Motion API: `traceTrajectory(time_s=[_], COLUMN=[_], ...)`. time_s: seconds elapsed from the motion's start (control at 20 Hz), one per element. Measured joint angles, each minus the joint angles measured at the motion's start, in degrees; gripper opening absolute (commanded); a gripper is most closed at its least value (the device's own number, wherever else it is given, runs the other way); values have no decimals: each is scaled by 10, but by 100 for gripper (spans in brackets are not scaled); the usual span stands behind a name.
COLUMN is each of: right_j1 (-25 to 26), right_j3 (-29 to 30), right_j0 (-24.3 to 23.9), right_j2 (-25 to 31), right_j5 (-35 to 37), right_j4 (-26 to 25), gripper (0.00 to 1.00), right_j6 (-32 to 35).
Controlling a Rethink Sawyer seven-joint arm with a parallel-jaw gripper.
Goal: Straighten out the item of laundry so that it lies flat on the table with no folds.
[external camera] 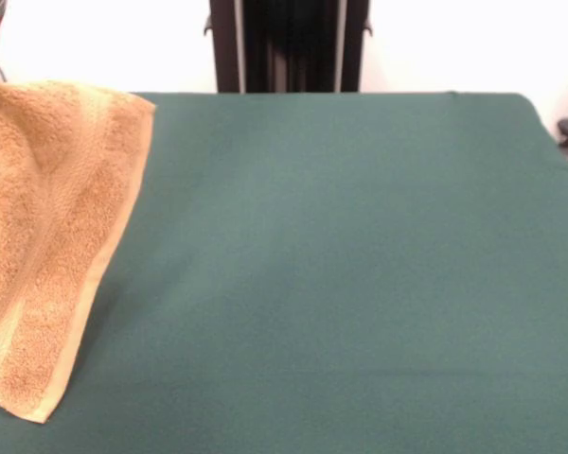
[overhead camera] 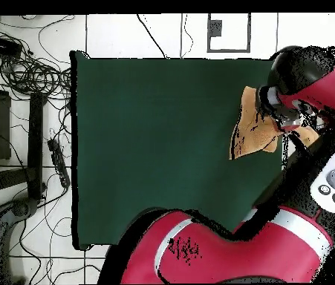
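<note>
— Where is the towel [external camera: 52, 236] relative to the fingers?

— It hangs straight below them at the table's [external camera: 341, 265] left edge in the front view, long axis near vertical, lowest corner by the near-left corner. The fingers themselves are hidden; I cannot tell how they are set, though the cloth seems held by its top.

— How does it look?

— Orange-tan terry, draped and narrowing downward, one woven band running along its right edge. Not flat yet, I judge.
</note>
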Motion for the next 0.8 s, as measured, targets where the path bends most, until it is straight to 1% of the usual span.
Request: traceTrajectory(time_s=[0.05, 0.1, 0.35, 0.8], right_j1=[-3, -12, -35, -54], right_j3=[2, 6, 7, 8], right_j0=[0, 1, -1, -11], right_j2=[1, 4, 17, 43], right_j5=[-6, -31, -83, -93], right_j4=[-5, -24, -61, -91], gripper=[0, 0, 0, 0], right_j6=[0, 0, 0, 0])
